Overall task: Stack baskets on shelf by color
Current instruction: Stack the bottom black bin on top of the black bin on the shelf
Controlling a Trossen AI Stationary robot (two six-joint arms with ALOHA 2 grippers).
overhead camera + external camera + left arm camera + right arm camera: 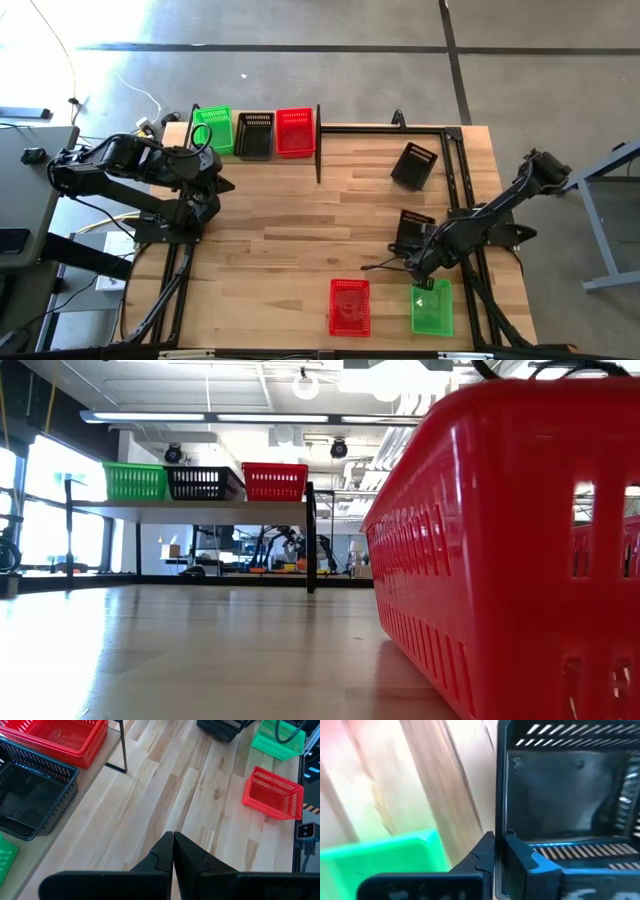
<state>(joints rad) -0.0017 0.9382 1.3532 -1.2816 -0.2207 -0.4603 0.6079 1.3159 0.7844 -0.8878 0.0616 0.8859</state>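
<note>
Pale wood planks make up the table [290, 230], which fills the middle of the high view, with grey floor around it. At the upper left of that frame the shelf [262, 158] carries three baskets in a row: a green basket [213, 129], a black basket [254, 134] and a red basket [295, 131], each close to its neighbour. From the low view the same three stand side by side on the raised plank at upper left, green [136, 481], black [203, 482], red [274, 480]. A tilted black basket [415, 165] lies alone in the upper right of the table. Toward the lower right, a second red basket [349, 306] sits just beside a second green basket [432, 308], apart from it; that red one fills the right half of the low view. Above the green one lies a third black basket [411, 232]. The right gripper [424, 259] is at that basket's near edge, and in the right wrist view its fingers [480, 855] are pinched on the black rim, with the green basket at the lower left of the frame. The left gripper [173, 851] hangs over bare table near the shelf at the left of the high view, its fingers pressed together on nothing.
</note>
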